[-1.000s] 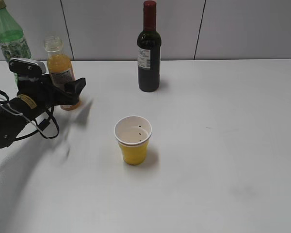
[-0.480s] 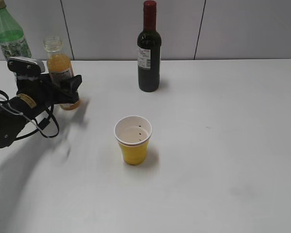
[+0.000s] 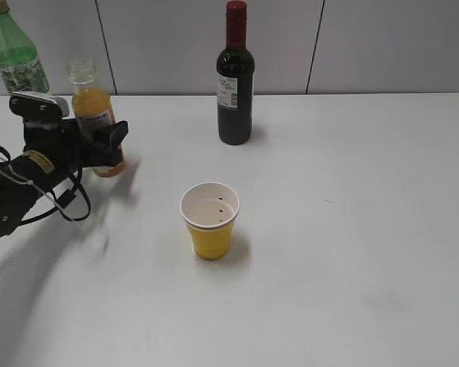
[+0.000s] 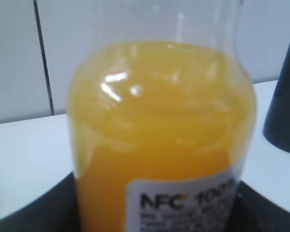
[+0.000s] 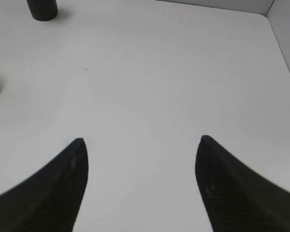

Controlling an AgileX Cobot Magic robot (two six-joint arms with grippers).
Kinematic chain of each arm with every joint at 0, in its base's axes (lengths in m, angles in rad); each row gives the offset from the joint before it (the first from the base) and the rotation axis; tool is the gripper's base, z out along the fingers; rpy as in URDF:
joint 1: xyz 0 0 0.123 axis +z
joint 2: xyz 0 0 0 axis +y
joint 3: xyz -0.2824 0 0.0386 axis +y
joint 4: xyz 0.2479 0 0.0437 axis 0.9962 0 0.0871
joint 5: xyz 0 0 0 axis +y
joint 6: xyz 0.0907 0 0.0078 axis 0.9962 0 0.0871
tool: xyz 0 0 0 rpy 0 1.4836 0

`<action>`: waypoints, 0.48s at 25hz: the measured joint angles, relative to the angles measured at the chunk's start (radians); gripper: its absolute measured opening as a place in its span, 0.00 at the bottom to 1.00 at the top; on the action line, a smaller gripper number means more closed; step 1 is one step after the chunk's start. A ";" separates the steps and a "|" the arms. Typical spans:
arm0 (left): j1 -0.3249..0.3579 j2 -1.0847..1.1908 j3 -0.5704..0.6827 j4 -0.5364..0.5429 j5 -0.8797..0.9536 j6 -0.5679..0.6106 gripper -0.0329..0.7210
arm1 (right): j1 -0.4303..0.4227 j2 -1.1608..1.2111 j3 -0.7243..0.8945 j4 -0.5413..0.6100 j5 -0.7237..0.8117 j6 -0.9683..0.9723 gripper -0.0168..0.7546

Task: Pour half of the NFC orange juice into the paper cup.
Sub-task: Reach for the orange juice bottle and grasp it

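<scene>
The NFC orange juice, a slim clear bottle with a white label and no cap, stands at the back left of the white table. My left gripper has its black fingers on both sides of the bottle's lower body. In the left wrist view the bottle fills the frame between the fingers of the left gripper. The yellow paper cup stands upright and empty in the middle, to the right of the bottle and nearer the front. My right gripper is open over bare table, outside the exterior view.
A dark wine bottle stands at the back centre; it also shows in the left wrist view and the right wrist view. A green soda bottle stands behind the left arm. A grey wall runs along the back.
My left gripper has drawn its fingers in around the juice bottle. The bottle has shifted slightly left. The cup has not moved.
</scene>
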 joint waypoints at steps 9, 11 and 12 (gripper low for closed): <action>-0.001 -0.115 0.180 -0.080 -0.007 0.040 0.66 | 0.000 0.000 0.000 0.000 0.000 0.000 0.71; -0.005 -0.152 0.232 -0.101 -0.007 0.049 0.66 | 0.000 0.000 0.000 0.000 0.000 0.000 0.71; -0.008 -0.168 0.253 -0.111 -0.007 0.056 0.66 | 0.000 0.000 0.000 0.000 0.000 0.000 0.71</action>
